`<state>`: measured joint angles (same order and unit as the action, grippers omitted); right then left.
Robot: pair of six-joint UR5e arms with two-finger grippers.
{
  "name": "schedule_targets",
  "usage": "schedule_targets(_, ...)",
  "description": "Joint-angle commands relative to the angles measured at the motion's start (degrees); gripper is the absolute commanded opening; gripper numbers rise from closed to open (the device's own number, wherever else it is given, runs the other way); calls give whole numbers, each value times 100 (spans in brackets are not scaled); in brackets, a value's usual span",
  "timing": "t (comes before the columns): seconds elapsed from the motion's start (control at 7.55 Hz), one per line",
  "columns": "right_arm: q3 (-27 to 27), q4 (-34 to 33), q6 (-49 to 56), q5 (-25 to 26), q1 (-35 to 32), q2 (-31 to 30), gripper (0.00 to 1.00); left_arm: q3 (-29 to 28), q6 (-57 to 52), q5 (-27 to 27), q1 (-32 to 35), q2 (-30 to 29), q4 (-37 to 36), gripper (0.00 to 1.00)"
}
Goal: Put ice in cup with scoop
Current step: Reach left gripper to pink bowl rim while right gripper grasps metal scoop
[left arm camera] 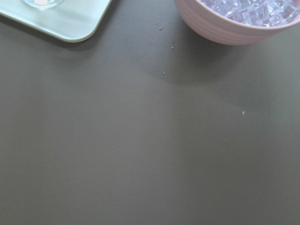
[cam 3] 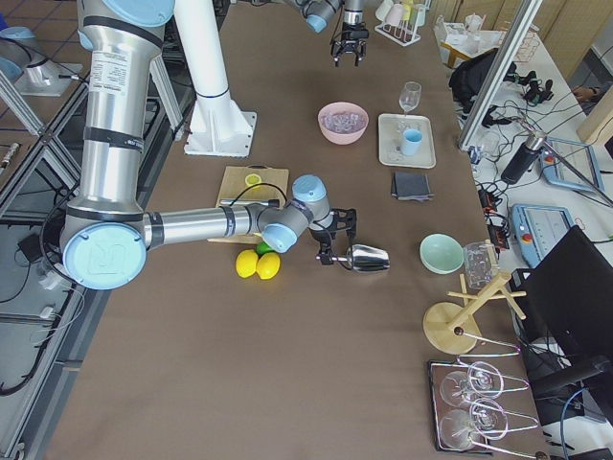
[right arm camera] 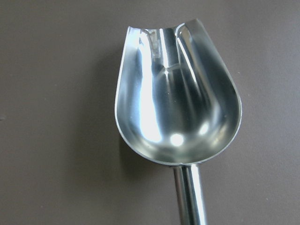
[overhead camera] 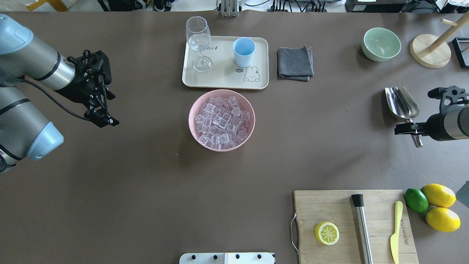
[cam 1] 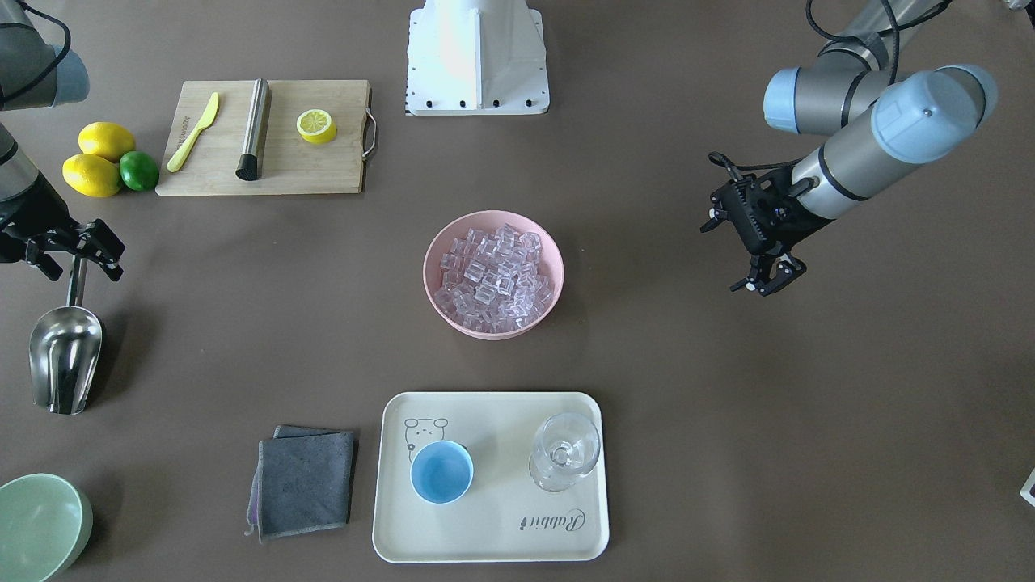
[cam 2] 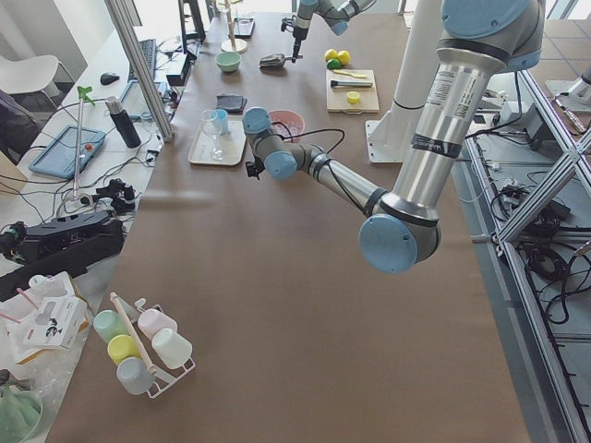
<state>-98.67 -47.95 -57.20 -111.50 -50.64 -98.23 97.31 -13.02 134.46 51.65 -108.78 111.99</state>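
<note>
Scoop (cam 1: pixel 65 356) lay on table (cam 1: pixel 728 444) at far left of front view, trough empty, open end toward frame bottom, handle pointing up. Right gripper (cam 1: pixel 77 263) sat over the handle, jaws spread, one either side, no visible pinch. Ice (cam 1: pixel 493 279) was heaped in pink bowl (cam 1: pixel 428 259) at frame centre. Cup (cam 1: pixel 441 472) stood upright and empty on cream tray (cam 1: pixel 485 533), bottom centre, below the bowl. Glass (cam 1: pixel 564 453) was on the same tray, right of cup. Left gripper (cam 1: pixel 764 283) hung above table at right, jaws wide, holding nothing, well apart from bowl. Grey cloth (cam 1: pixel 306 483) lay just left of tray. Cutting board (cam 1: pixel 323 170) was upper left.
</note>
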Motion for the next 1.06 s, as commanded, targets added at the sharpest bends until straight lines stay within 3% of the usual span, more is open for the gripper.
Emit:
schedule_targets(0.0, 190, 234, 16, 15, 19, -118, 89, -430, -1065, -847, -610, -747, 33, 99)
schedule_targets(0.13, 164, 234, -1, -72, 19, -126, 60, -649, -1080, -1000, -656, -1046, 33, 99)
schedule_targets(0.26, 156, 225, -10, -82, 19, -135, 7, -1217, -1098, -1010, -700, -1467, 77, 99)
schedule_targets(0.4, 164, 225, -1, -82, 19, -135, 0, -1675, -1098, -1027, -839, -1784, 103, 99)
schedule_targets(0.66, 138, 207, 60, -100, 19, -205, 0, -1715, -1133, -1326, -911, -1761, 270, 99)
schedule_targets(0.79, -45, 112, 443, -161, 11, -249, 0, -1706, -1124, -1335, -920, -1787, 271, 99)
schedule_targets(0.93, -551, -481, 760, -448, -50, -310, 0, -1706, -1098, -1335, -990, -1787, 279, 99)
